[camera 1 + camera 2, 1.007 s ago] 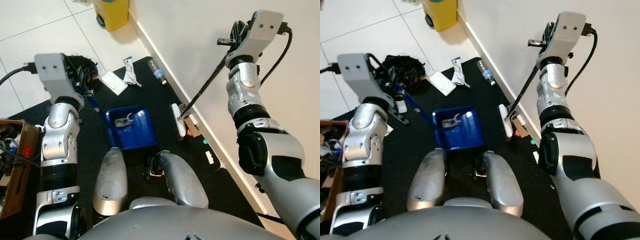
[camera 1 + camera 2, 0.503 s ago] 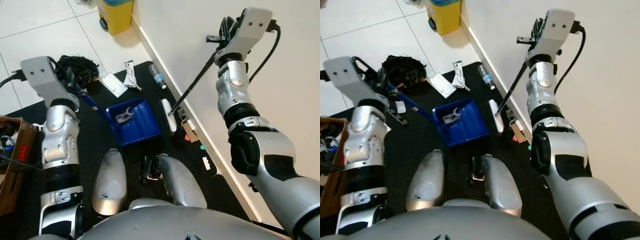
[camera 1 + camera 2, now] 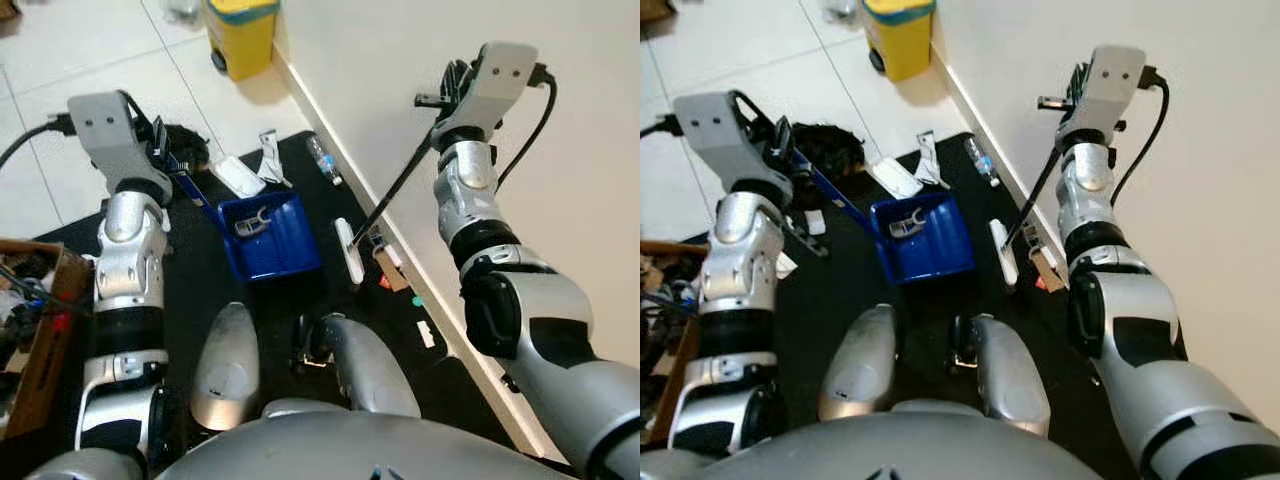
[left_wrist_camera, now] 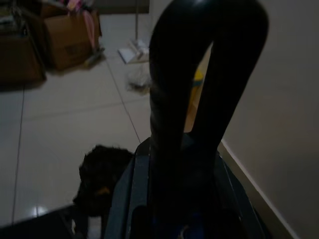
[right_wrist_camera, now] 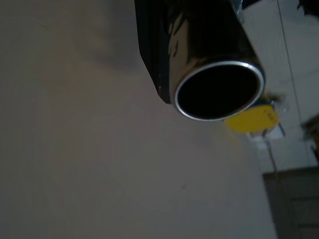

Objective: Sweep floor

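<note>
- the right gripper (image 3: 452, 88) has its long black fingers pinched around the top of the thin black broom handle (image 3: 395, 190), high up by the wall; the handle's open metal end (image 5: 218, 90) sits right before the right wrist camera.
- the left gripper (image 3: 160, 155) has its fingers closed on the long blue handle (image 3: 825, 190) of the dustpan, held over the dark mat; in the left wrist view the dark fingers (image 4: 174, 99) close over the handle.
- the pale plain wall (image 3: 400, 60) runs along the robot's right, with a white skirting board (image 3: 300, 95) where it meets the floor.
- the white tiled floor (image 3: 60, 90) lies ahead and to the left, and a black floor mat (image 3: 200, 290) lies under the robot's feet, against the skirting.
- a yellow plastic bin (image 3: 240, 32) stands on the tiles at the foot of the wall, well beyond the mat.
- a brown cardboard box (image 3: 40, 330) with cables in it sits at the robot's left.
- the blue square plastic dustpan (image 3: 268, 238) rests on the mat just ahead of the knees, with a small grey clip-like piece (image 3: 245, 224) inside.
- a black crumpled bag (image 3: 828, 148) lies at the mat's far edge, behind the left gripper.
- the white narrow broom head (image 3: 348, 250) rests on the mat between the dustpan and the wall, just beside the dustpan.
- litter on the mat: a flat white packet (image 3: 238, 176), a torn white wrapper (image 3: 270, 158), a small clear plastic bottle (image 3: 322, 160) near the skirting, a small brown carton (image 3: 388, 272) beside the broom head, and a white scrap (image 3: 426, 334) further back along the wall.
</note>
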